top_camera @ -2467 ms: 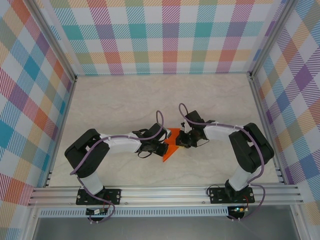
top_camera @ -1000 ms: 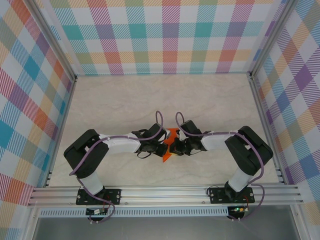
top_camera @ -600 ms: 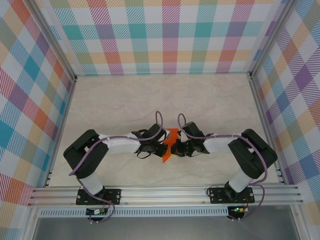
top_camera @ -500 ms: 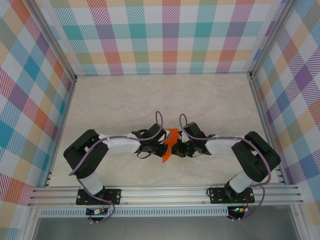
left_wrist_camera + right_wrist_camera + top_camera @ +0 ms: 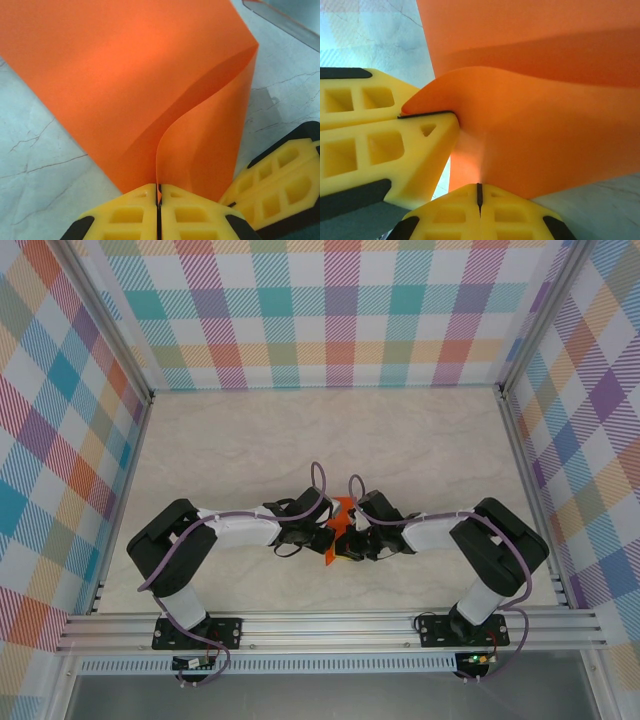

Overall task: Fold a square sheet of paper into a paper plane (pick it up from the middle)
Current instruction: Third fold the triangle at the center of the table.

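grip first: my left claw (image 5: pixel 158 192) is clenched on the near edge of the orange sheet of paper (image 5: pixel 125 75), which curls up and away over the marbled table (image 5: pixel 35 165). my right claw (image 5: pixel 479 192) is shut empty against the same sheet from the other side, with the left claw's yellow fingers (image 5: pixel 380 145) just beside it, pinching a corner. from above, the sheet sits between both claws, mid-table. checked walls (image 5: pixel 330 310) stand beyond.

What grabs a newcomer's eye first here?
The bright orange paper, curled at mid-table. The left gripper is shut on it and the right gripper is shut empty against it, the two meeting almost tip to tip. Loud plaid walls ring the pale marbled table.
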